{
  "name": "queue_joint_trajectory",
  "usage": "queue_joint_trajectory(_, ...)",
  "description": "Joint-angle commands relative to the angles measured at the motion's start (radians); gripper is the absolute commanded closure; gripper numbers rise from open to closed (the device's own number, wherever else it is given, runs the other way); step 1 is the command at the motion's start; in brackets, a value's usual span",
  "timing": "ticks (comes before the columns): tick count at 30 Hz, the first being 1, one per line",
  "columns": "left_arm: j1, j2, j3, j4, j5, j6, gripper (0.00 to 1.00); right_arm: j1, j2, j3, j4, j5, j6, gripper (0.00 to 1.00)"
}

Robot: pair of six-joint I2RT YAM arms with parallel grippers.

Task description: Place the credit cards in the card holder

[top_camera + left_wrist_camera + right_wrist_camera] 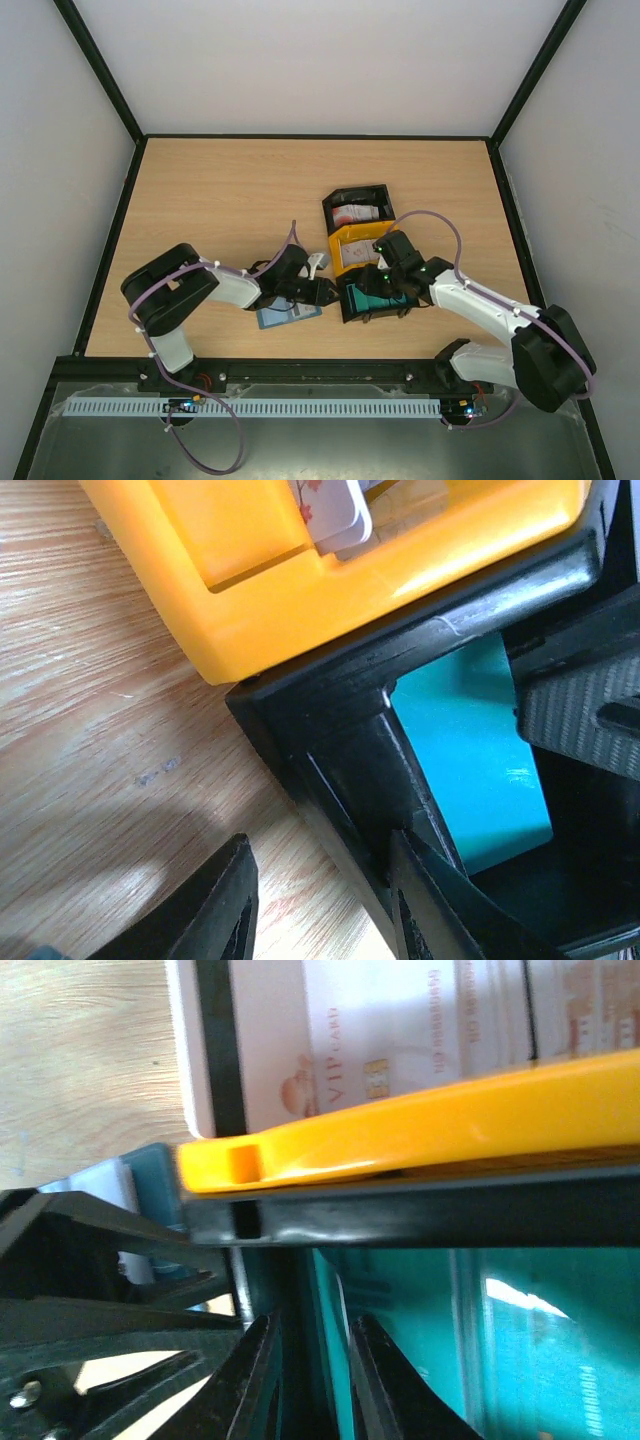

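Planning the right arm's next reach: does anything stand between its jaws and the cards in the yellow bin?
Yes. The yellow bin's wall lies between the right gripper and the credit cards. The jaws are at the black bin with the teal-green cards, so they would likely have to lift over.

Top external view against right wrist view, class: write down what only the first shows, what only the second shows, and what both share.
Only the top external view shows the black plastic bin at the far end of the tray, with a reddish card lying in it. Only the right wrist view shows the VIP lettering and gold chip on the white plastic card. Both show the yellow plastic bin and the black plastic bin with teal-green cards in it, where the right gripper's fingers stand apart.
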Motion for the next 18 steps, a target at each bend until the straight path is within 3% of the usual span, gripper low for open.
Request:
queue_joint_trajectory(1,-0.024,0.039,0.027,0.013,-0.019,0.019,0.63,0.013,-0.014,-0.021,0.049,-0.096,0.023,0.81)
queue_joint_trajectory(18,-0.028,0.047,0.028,0.020,-0.021,0.015,0.65,0.013,0.074,0.013,0.007,-0.021,-0.035,0.77)
